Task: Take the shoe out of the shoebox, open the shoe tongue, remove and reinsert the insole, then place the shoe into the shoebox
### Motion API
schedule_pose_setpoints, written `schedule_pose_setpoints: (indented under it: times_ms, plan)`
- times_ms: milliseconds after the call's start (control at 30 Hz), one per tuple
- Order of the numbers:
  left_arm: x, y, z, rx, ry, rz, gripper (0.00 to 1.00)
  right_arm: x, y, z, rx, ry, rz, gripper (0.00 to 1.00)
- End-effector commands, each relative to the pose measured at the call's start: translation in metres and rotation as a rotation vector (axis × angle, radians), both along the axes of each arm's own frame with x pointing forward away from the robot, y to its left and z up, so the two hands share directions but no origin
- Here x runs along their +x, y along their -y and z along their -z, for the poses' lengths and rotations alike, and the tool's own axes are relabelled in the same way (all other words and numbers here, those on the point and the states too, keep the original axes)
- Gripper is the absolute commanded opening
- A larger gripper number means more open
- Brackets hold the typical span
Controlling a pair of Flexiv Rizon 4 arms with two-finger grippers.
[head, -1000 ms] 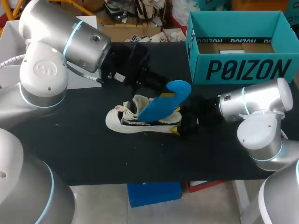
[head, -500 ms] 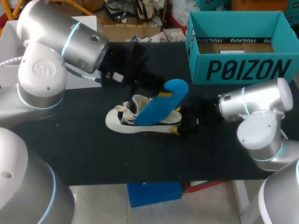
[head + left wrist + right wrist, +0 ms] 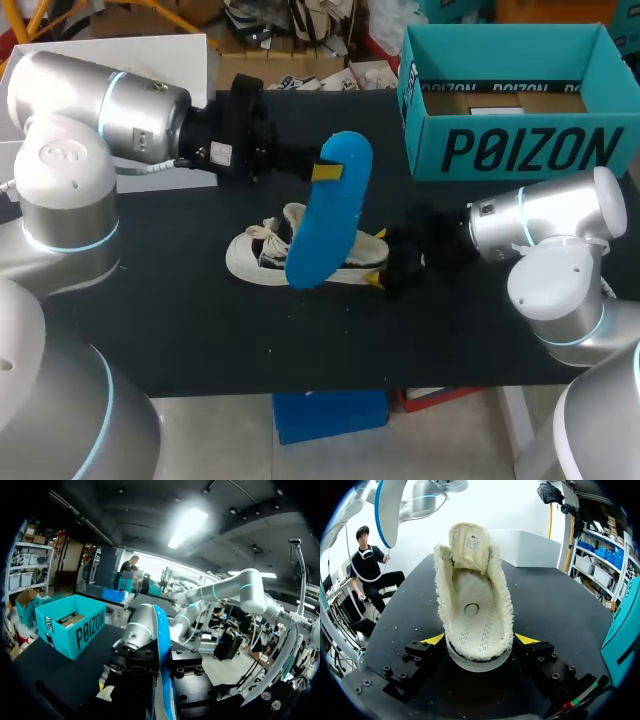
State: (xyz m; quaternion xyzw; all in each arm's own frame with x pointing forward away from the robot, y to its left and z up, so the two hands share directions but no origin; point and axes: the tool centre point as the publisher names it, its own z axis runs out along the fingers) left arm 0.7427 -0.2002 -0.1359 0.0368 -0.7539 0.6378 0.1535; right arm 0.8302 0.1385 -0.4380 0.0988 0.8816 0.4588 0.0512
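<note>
Cream, fuzzy lining is seen around the opening of the sneaker (image 3: 477,615), whose heel is clamped from both sides between the yellow-tipped fingers of the right gripper (image 3: 479,639). The perforated footbed is left bare. At the far end of the opening, away from the jaws, a small printed tag, too small to be read, is sewn on the folded-back tongue (image 3: 470,545). The sneaker is laid on the black table (image 3: 200,330). Above it, a smooth blue insole (image 3: 325,215) is held nearly upright, pinched at its upper end between the fingers of the left gripper (image 3: 322,172). Farther off, well apart from both jaws, the open teal cardboard shoebox (image 3: 520,150) is marked with bold dark lettering. Tan card is seen inside.
</note>
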Motion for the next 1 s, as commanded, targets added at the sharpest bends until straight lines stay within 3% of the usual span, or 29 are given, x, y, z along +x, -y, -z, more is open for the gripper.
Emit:
schedule_pose_setpoints:
  times_ms: [33, 800, 1000]
  plan:
    - [-0.008, -0.008, -0.003, -0.08, -0.021, -0.023, 0.0, 0.002, 0.0, 0.003, -0.003, -0.002, 0.002, 0.0]
    - [-0.036, -0.003, -0.094, -0.243, -0.071, -0.066, 0.0, 0.002, 0.0, 0.003, -0.003, -0.002, 0.002, 0.0]
    - [-0.042, -0.003, -0.106, -0.253, -0.063, -0.065, 0.0, 0.002, 0.0, 0.003, -0.003, -0.002, 0.002, 0.0]
